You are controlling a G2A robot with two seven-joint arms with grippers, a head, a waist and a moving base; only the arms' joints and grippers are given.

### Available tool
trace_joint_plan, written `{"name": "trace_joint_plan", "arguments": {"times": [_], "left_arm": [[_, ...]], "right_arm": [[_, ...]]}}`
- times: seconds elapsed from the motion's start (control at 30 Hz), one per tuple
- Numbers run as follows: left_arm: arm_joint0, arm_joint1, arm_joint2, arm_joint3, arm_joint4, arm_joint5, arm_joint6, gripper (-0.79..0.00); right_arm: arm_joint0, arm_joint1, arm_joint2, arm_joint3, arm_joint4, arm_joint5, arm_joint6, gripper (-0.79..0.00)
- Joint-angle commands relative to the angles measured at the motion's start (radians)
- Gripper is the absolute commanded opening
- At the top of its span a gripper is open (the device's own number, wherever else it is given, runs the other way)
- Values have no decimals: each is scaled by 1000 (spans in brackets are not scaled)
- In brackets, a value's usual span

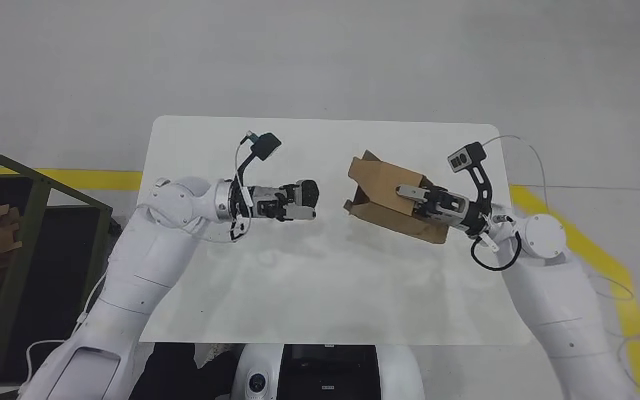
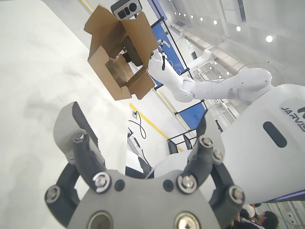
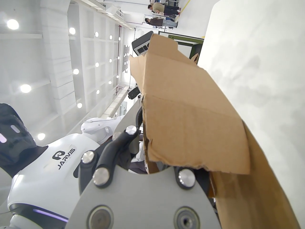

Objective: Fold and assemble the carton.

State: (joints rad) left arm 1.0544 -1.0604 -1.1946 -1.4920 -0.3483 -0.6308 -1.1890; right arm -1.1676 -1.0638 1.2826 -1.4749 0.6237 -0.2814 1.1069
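Industrial test hall, high ceiling lights [image 2: 269, 38], yellow floor lines [image 1: 90, 178], blue partitions [image 2: 193, 115]

The right gripper [image 1: 412, 192] is closed on the carton's wall.

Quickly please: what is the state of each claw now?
Left claw: open, holding nothing.
Right claw: closed on the carton wall.

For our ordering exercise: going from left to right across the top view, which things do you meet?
green frame → left gripper → carton
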Motion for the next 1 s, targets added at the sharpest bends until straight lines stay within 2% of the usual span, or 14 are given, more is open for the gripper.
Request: {"name": "trace_joint_plan", "arguments": {"times": [0.0,0.37,0.47,0.67,0.87,0.97], "left_arm": [[-1,0,0,1,-2,2,-2,0],[-1,0,0,1,-2,2,-2,0],[4,-1,-2,-12,33,-12,53,0],[-8,-7,33,-6,76,-177,177,0],[-44,10,66,47,278,-364,364,0],[-58,18,41,31,366,-381,389,0]], "right_arm": [[2,0,4,5,9,4,2,-785],[2,0,4,5,9,4,2,-785],[2,0,4,5,9,4,2,-785],[2,0,4,5,9,4,2,-785],[2,0,4,5,9,4,2,-785],[2,0,4,5,9,4,2,-785]]}}
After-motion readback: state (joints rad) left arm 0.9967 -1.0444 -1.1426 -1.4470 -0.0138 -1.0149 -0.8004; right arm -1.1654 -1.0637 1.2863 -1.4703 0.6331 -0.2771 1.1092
